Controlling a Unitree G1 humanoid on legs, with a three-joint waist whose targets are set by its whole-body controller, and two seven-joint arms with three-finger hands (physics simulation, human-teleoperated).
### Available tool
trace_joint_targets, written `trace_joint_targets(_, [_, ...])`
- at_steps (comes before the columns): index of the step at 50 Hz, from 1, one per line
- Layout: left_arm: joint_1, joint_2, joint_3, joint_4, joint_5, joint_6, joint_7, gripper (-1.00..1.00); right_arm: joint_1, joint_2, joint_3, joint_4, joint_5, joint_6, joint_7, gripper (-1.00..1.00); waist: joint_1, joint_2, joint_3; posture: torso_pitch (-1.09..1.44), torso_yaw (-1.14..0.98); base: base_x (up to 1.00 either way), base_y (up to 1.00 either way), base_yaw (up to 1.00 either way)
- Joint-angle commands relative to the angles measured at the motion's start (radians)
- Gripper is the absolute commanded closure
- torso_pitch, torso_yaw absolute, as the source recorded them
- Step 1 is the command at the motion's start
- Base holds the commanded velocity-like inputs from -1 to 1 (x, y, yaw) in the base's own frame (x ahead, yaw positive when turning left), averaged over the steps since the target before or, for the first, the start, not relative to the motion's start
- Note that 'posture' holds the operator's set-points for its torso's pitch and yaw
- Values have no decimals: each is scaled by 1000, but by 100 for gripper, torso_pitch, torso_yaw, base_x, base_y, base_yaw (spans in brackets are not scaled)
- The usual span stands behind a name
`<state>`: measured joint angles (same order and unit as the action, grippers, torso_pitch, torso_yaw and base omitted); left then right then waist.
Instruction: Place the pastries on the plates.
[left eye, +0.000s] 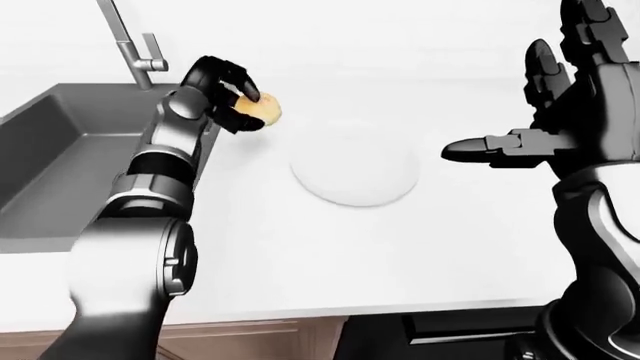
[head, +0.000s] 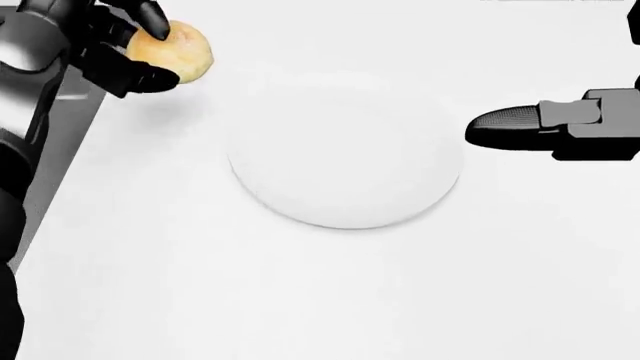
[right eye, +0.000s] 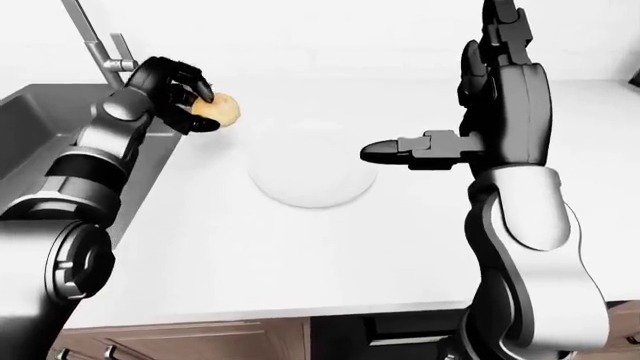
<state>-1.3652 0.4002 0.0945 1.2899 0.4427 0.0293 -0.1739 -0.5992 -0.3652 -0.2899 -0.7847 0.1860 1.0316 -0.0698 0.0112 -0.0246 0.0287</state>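
A round golden pastry (head: 176, 45) is held in my left hand (head: 135, 46), whose black fingers close round it at the top left of the head view, lifted above the counter. A white round plate (head: 345, 154) lies on the white counter to the right of that hand, with nothing on it. My right hand (left eye: 540, 112) hovers open to the right of the plate, fingers spread upward and thumb (head: 510, 124) pointing left toward the plate.
A grey sink (left eye: 70, 150) with a tall faucet (left eye: 125, 41) sits left of the pastry. The white counter (left eye: 300, 247) ends at the bottom of the eye views, above wooden cabinet fronts (left eye: 230, 337).
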Motion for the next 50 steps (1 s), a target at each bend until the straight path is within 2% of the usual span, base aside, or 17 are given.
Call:
trace_joint_targets(1, [-62, -2, 3, -52, -14, -30, -36, 66, -26, -12, -8, -16, -4, -26, -4, -100, -1, 1, -28, 0, 0, 0, 0, 0])
trace_joint_targets(4, [-94, -35, 19, -80, -72, -42, -146, 63, -30, -12, -5, -13, -5, -27, -5, -100, 0, -2, -25, 0, 0, 0, 0, 0])
trace_joint_targets(12, [-100, -108, -7, -139, -151, -81, -342, 62, -22, -12, -13, -21, 0, -25, -6, -100, 5, -10, -20, 0, 0, 0, 0, 0])
trace_joint_targets(15, [-87, -132, -21, -172, -180, -91, -437, 62, -29, -15, -17, -22, 4, -19, -6, -100, 7, -12, -19, 0, 0, 0, 0, 0])
trace_joint_targets(18, [-66, -147, -30, -193, -187, -85, -472, 59, -33, -18, -15, -20, 7, -17, -8, -100, 7, -14, -17, 0, 0, 0, 0, 0])
trace_joint_targets(20, [-49, -157, -36, -215, -198, -86, -530, 58, -38, -20, -15, -19, 8, -15, -10, -100, 7, -15, -17, 0, 0, 0, 0, 0])
trace_joint_targets(29, [-7, -184, -53, -223, -182, -76, -579, 57, -30, -21, -16, -24, 12, -17, -13, -100, 9, -21, -17, 0, 0, 0, 0, 0])
trace_joint_targets(42, [-5, -213, -58, -188, -153, -115, -541, 48, -24, -22, -20, -29, 18, -16, -17, -100, 11, -28, -19, 0, 0, 0, 0, 0])
trace_joint_targets(44, [-2, -215, -59, -187, -151, -116, -545, 27, -21, -22, -20, -33, 19, -14, -16, -100, 10, -28, -19, 0, 0, 0, 0, 0])
trace_joint_targets(45, [-4, -215, -58, -184, -150, -120, -540, 4, -19, -21, -23, -33, 20, -15, -15, -100, 10, -28, -19, 0, 0, 0, 0, 0])
trace_joint_targets(46, [-4, -215, -58, -179, -149, -124, -536, -34, -17, -19, -24, -32, 20, -17, -17, -100, 10, -28, -19, 0, 0, 0, 0, 0])
trace_joint_targets(47, [-3, -216, -58, -177, -147, -125, -537, -94, -19, -19, -20, -35, 20, -14, -18, -100, 10, -28, -19, 0, 0, 0, 0, 0])
trace_joint_targets(48, [-2, -216, -59, -178, -146, -125, -539, -100, -20, -20, -21, -35, 21, -13, -18, -100, 11, -28, -19, 0, 0, 0, 0, 0])
trace_joint_targets(50, [-1, -217, -57, -182, -147, -124, -543, -100, -20, -22, -26, -36, 23, -11, -17, -100, 10, -28, -20, 0, 0, 0, 0, 0])
